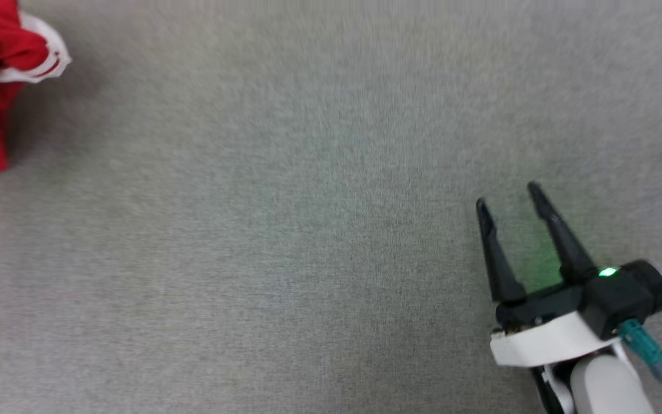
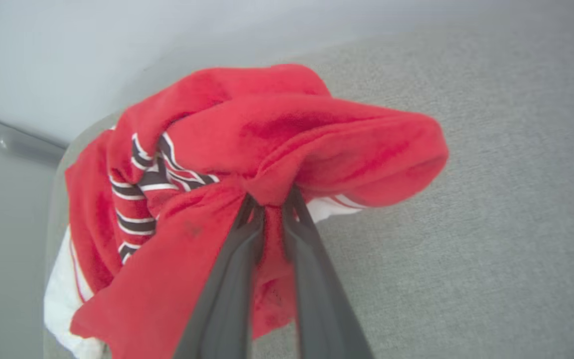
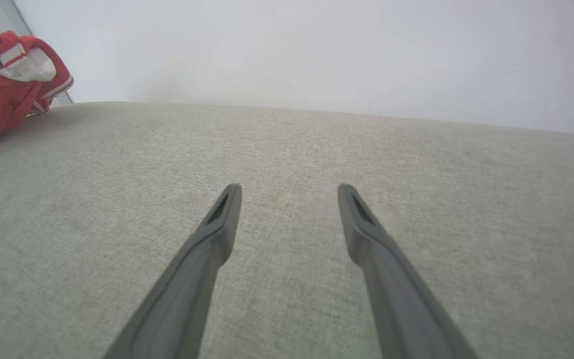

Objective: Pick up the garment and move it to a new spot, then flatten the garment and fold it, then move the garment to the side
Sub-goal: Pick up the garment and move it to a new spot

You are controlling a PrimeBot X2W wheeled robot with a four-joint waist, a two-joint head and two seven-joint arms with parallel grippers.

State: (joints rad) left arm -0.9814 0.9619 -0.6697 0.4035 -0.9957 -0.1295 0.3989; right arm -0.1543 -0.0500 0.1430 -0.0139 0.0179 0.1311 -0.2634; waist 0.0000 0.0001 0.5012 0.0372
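Left wrist view: left gripper pinched narrow on a small fold of the garment, tips buried in cloth. Garment hangs bunched from that one pinch, near the left edge of the grey surface. Head view puts it at far left, well apart from the right gripper, which hovers empty with fingers spread wide.

Risks, as I judge them:
- The grip takes little cloth, so a quick swing may pull it free.
- Released this near the edge, it may slide off.
- Set down bunched, it will need much flattening.

Cloth soft, fleecy-looking red, in limp folds. White sleeve, striped trim. Surface fine-woven, matte.

Head view blurred; can't tell whether the garment's low end touches the surface.
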